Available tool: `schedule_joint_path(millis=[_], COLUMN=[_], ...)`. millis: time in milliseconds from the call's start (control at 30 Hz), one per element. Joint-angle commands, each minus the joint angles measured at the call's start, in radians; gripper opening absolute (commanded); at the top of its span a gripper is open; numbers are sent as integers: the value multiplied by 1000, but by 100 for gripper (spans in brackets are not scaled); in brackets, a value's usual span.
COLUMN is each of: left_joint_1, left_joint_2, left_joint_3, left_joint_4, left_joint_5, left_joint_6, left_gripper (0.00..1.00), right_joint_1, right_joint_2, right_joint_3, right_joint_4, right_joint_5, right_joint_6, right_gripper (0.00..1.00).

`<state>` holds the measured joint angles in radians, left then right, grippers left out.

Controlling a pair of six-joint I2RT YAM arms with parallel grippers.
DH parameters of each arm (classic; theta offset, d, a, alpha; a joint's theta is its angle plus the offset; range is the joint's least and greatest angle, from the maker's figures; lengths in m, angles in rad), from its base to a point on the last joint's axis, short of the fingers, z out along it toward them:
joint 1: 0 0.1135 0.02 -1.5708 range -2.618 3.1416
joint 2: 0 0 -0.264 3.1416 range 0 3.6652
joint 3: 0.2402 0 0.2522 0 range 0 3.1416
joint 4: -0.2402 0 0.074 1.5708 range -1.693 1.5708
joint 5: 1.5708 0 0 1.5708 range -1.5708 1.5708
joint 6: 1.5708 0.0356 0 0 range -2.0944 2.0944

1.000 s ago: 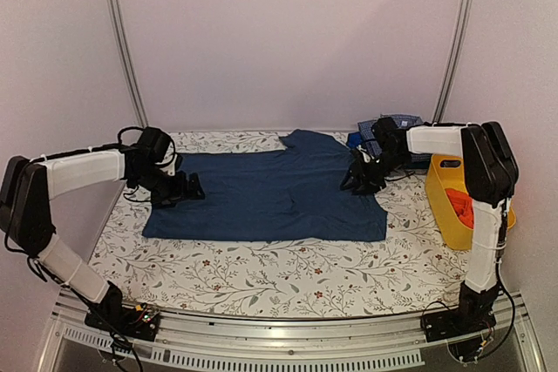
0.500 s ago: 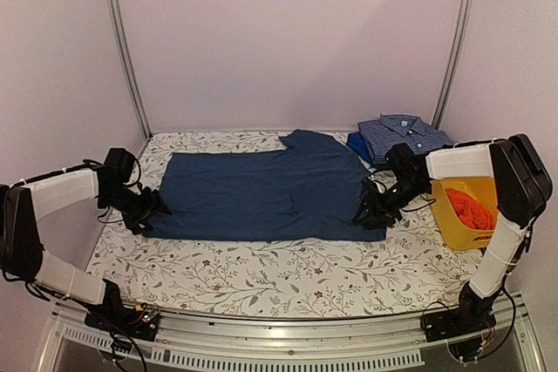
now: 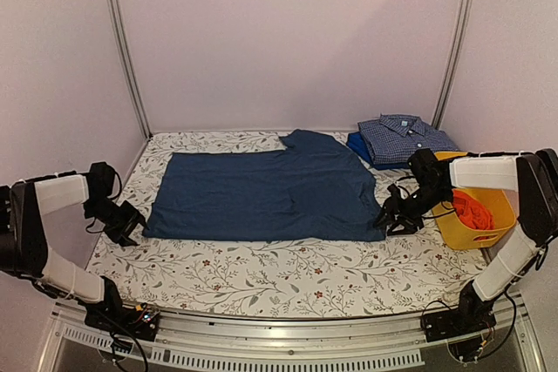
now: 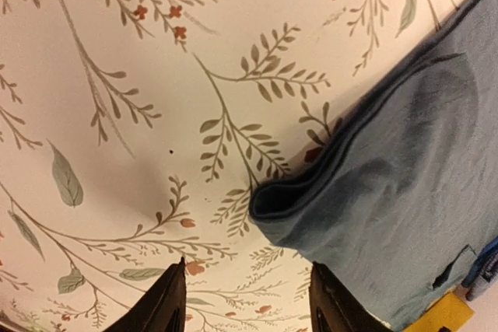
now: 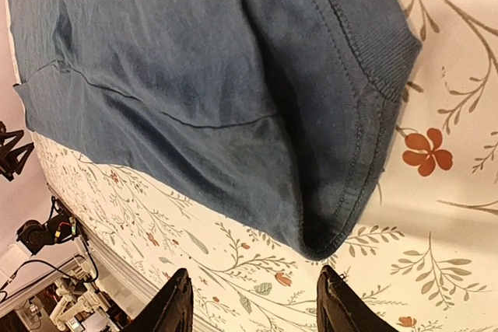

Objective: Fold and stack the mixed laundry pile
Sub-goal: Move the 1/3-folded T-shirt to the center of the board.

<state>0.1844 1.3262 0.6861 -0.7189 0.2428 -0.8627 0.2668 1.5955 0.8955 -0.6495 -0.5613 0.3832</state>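
Two grippers stand open with nothing between their fingers. The left gripper [image 3: 122, 222] [image 4: 245, 301] is over the flowered tablecloth [image 3: 261, 272], just beside the near left corner of the dark blue garment [image 3: 270, 193] [image 4: 405, 192] [image 5: 179, 75]. The right gripper [image 3: 394, 218] [image 5: 253, 301] is just beside its near right corner. The garment lies spread flat mid-table. A folded checked shirt [image 3: 405, 135] rests at the far right, beside the yellow basket [image 3: 453, 233] holding a red-orange cloth [image 3: 471, 208].

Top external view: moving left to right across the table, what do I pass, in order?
left gripper, jaws apart → dark blue garment spread flat → right gripper, jaws apart, at the garment's right corner → yellow basket
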Motion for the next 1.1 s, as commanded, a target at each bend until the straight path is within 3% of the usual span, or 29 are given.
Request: schedule_joint_path(millis=[0, 100, 667, 767, 867, 967, 1067], left_joint_1=[12, 12, 13, 14, 16, 16, 16], left_joint_2=[50, 90, 233, 263, 277, 279, 267], left_joint_3=[7, 8, 56, 51, 44, 43, 41], left_joint_4=[14, 39, 90, 88, 100, 99, 91], left_joint_5=[9, 21, -30, -23, 7, 23, 27], left_joint_6=[-26, -30, -37, -49, -53, -56, -58], left_gripper=[51, 40, 31, 19, 0, 0, 0], right_joint_1=[-8, -8, -6, -7, -7, -6, -6], right_joint_2=[15, 56, 81, 119, 144, 146, 148], right_joint_3=[-7, -21, -58, -58, -63, -66, -56], right_joint_4=[26, 27, 47, 85, 98, 108, 100], right_joint_5=[39, 59, 66, 38, 37, 38, 37], right_joint_6=[42, 24, -17, -9, -6, -5, -9], right_gripper=[53, 53, 52, 47, 44, 36, 19])
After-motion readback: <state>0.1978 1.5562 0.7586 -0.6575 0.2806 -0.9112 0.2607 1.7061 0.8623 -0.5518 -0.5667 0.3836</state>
